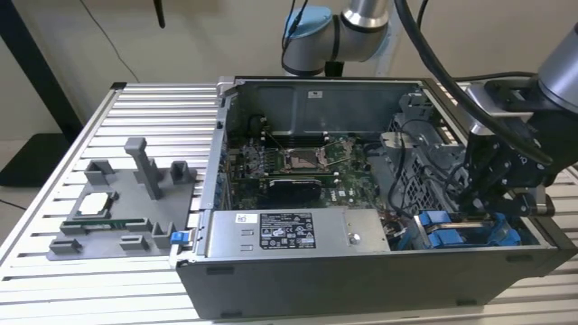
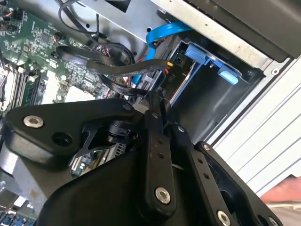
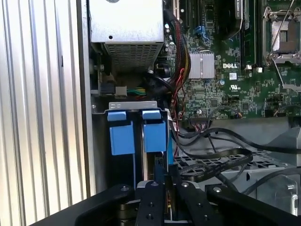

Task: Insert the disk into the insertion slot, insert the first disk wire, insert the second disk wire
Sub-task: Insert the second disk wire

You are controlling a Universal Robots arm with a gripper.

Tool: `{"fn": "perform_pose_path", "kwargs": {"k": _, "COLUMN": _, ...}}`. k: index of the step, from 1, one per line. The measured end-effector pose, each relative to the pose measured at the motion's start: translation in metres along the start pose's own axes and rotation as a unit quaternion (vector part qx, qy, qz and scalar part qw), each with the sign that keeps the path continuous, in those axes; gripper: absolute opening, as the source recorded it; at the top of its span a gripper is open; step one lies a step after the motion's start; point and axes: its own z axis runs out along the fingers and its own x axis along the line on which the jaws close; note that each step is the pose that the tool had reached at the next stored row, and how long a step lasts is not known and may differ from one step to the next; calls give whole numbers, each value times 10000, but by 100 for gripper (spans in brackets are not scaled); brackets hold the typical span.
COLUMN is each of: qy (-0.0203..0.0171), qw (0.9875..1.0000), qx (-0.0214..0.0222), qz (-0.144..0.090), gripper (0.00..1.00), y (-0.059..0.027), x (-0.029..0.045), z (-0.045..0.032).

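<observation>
The disk, in its blue carrier, sits down in the insertion slot at the case's front corner, on the exterior view's right, beside a second blue carrier. In the exterior view the blue tabs of the disk show below my gripper. In both wrist views my gripper hangs directly over the disk's end, with its fingers drawn close together on a small dark wire connector. A blue flat wire and a black flat wire run close past the fingertips.
A grey power-supply box lies along the case's front wall. The motherboard fills the case floor, and loose black cables cross the drive cage. A grey fixture holding small parts stands on the ribbed table.
</observation>
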Motion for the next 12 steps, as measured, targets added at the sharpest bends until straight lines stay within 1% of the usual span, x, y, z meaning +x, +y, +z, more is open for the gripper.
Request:
{"fn": "perform_pose_path", "kwargs": {"k": 4, "qy": -1, "qw": 10000, "qx": 11, "qz": -12, "gripper": 0, "y": -5, "x": 4, "z": 11}}
{"fn": "perform_pose_path", "kwargs": {"k": 12, "qy": 0, "qw": 10000, "qx": 14, "qz": -14, "gripper": 0, "y": -16, "x": 14, "z": 26}}
